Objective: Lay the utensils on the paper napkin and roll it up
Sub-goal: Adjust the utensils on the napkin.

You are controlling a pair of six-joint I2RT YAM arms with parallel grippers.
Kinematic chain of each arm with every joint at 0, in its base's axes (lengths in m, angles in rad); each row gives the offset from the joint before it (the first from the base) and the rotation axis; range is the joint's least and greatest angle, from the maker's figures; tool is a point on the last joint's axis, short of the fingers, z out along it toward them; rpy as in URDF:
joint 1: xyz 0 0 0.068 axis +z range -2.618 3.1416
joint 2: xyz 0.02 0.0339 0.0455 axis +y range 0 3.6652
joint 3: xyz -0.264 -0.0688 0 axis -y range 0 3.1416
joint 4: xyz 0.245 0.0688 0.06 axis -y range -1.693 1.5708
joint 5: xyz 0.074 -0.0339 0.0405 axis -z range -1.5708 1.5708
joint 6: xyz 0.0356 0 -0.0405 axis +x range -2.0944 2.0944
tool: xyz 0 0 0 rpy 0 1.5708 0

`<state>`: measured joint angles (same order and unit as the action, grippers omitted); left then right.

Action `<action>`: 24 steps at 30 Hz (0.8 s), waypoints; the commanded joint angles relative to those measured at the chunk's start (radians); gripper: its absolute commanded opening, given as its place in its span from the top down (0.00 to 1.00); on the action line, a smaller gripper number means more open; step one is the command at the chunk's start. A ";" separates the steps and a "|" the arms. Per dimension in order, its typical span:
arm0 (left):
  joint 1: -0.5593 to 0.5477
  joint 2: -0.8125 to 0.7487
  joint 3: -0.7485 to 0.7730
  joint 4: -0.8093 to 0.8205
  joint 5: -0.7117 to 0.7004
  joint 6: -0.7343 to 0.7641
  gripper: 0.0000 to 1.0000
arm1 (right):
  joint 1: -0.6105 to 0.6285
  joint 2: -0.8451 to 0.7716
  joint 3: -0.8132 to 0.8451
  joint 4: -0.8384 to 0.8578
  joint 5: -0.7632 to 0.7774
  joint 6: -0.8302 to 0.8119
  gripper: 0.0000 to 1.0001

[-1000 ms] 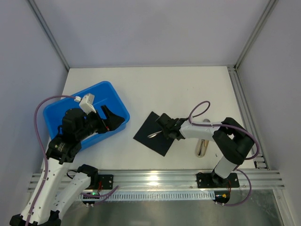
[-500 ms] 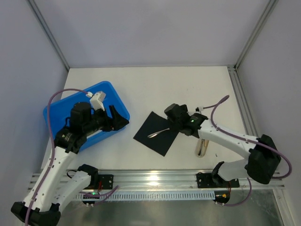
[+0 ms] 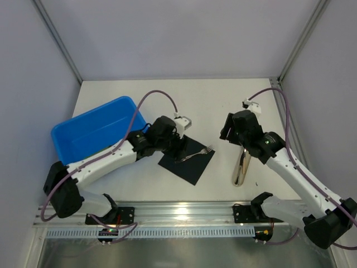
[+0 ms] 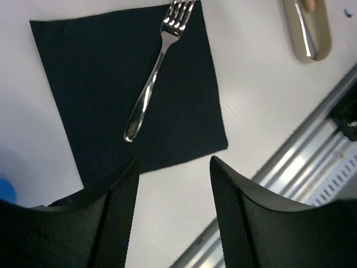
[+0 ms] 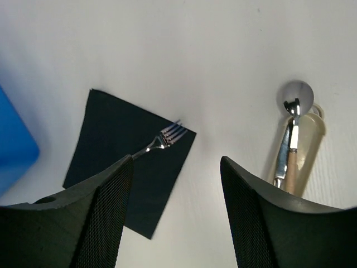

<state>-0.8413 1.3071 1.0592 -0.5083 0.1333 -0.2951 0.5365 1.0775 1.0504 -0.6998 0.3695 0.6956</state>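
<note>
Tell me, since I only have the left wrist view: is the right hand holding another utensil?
Observer: No. The right hand is open and empty, above the table, with the paper napkin to its left.
Operator: What is the beige thing cut off at my top edge?
Observer: A beige holder lying on its side, with shiny cutlery in it; a round, spoon-like bowl shows at one end.
Operator: Anything on the napkin's far side from that?
Observer: A blue tub sits there, near the table's left edge.
</note>
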 commanded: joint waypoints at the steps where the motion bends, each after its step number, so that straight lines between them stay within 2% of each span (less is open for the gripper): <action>1: -0.008 0.121 0.103 0.033 -0.098 0.166 0.45 | 0.000 -0.119 -0.073 -0.009 -0.096 -0.234 0.33; 3: -0.010 0.190 0.126 0.037 -0.089 0.200 0.49 | 0.000 -0.174 -0.117 0.014 -0.159 -0.238 0.32; 8: -0.024 0.277 0.163 0.134 -0.026 0.270 0.57 | -0.006 -0.217 -0.156 0.005 -0.167 -0.240 0.32; 13: -0.088 0.392 0.183 0.186 0.017 0.408 0.59 | -0.036 -0.228 -0.158 -0.006 -0.190 -0.281 0.32; 17: -0.088 0.489 0.234 0.177 0.054 0.474 0.59 | -0.076 -0.251 -0.170 -0.003 -0.230 -0.309 0.31; 24: -0.076 0.575 0.275 0.198 0.064 0.501 0.61 | -0.173 -0.303 -0.173 -0.023 -0.311 -0.343 0.31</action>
<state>-0.9279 1.8809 1.2922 -0.3706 0.1631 0.1593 0.3889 0.8078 0.8742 -0.7238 0.1085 0.3939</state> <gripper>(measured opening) 0.394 0.685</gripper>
